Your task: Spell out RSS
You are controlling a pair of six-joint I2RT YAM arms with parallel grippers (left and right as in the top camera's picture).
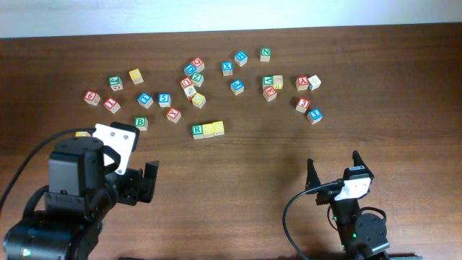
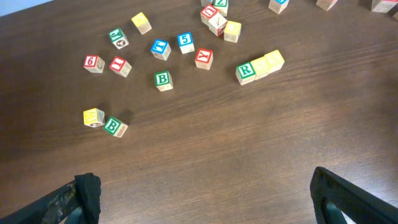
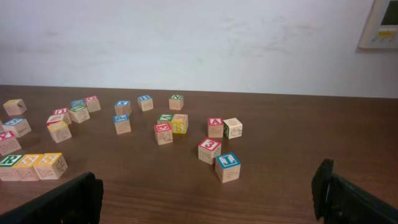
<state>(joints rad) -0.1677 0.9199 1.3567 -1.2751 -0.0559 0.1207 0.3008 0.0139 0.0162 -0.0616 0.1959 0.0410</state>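
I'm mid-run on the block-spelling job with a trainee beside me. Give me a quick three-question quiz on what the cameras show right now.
1. True or false: the pale wooden cube with the green letter R sits in one touching row with a yellow-faced wooden S cube and a second yellow S cube.
2. The left gripper is: A) open and holding nothing; B) shut on a red cube; C) shut on the R cube.
3. Fill in: read from the robot's side, left to right, that row spells ___.

Key: 1 true; 2 A; 3 RSS.
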